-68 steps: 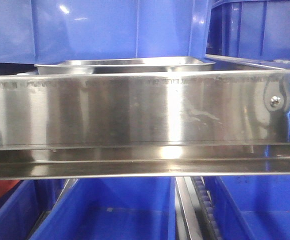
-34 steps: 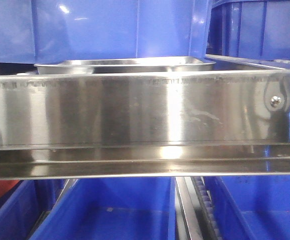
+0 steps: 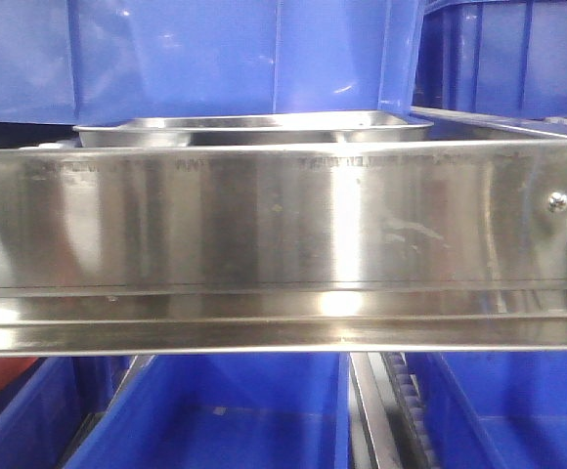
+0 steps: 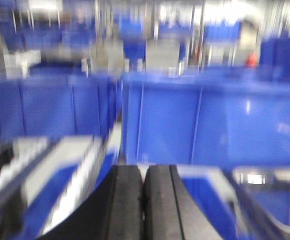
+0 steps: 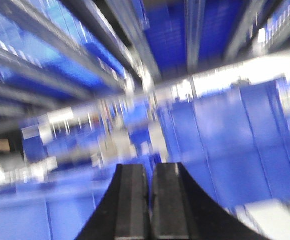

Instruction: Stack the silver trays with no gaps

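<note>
1. While both wrist views are blurred, the left gripper (image 4: 144, 202) shows its pads pressed together on nothing, and the right gripper (image 5: 150, 205) looks clenched and empty too
2. One silver tray (image 3: 249, 128) sits in the upper centre of the front view, behind the steel rail (image 3: 264, 225) and below the blue bins (image 3: 215, 49)
3. Risk, I judge: a gripper reaching in closed may knock the rim against the rail, so the tray seats tilted and a gap remains

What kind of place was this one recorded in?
Probably a warehouse or factory storage area: many blue plastic bins, a broad flat steel rail with a screw, and a shallow shiny stainless-steel tray sitting behind it.
</note>
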### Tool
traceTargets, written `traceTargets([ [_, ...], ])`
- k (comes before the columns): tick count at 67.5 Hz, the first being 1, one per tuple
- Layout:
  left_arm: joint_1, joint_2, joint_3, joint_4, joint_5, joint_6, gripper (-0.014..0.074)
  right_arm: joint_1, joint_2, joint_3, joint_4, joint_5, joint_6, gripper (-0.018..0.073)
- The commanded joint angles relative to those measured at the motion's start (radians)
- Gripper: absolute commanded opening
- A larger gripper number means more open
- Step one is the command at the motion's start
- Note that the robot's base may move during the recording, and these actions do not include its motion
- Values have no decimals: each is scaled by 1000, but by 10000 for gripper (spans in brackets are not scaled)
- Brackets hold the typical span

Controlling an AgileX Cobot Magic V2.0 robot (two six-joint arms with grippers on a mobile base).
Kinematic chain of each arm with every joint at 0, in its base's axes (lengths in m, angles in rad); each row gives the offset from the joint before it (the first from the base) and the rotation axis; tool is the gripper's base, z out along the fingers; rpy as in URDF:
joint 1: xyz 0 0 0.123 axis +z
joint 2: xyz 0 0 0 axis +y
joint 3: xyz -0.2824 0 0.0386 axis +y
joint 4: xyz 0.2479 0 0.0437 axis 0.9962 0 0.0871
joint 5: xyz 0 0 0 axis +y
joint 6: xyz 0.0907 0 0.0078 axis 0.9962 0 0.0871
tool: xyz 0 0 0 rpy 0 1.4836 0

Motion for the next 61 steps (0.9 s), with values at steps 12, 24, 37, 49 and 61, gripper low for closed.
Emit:
traceTargets([
  [12,1,377,-288,13,400,19,-15,-6,360,-295,1,382,-171,-16],
  [24,1,571,-350,5,454,24,-15,-6,605,-448,1,546,-238,-16],
  [37,1,729,-350,-69,379,24,-15,-6,750,-473,15,590,-236,-16],
  [49,1,829,-360,-184,252,24,-15,-6,856,-476,33,606,-228,-16],
  [61,-127,892,-465,-88,310,-125,-15,24,988,-563,-6,773,-46,-11],
])
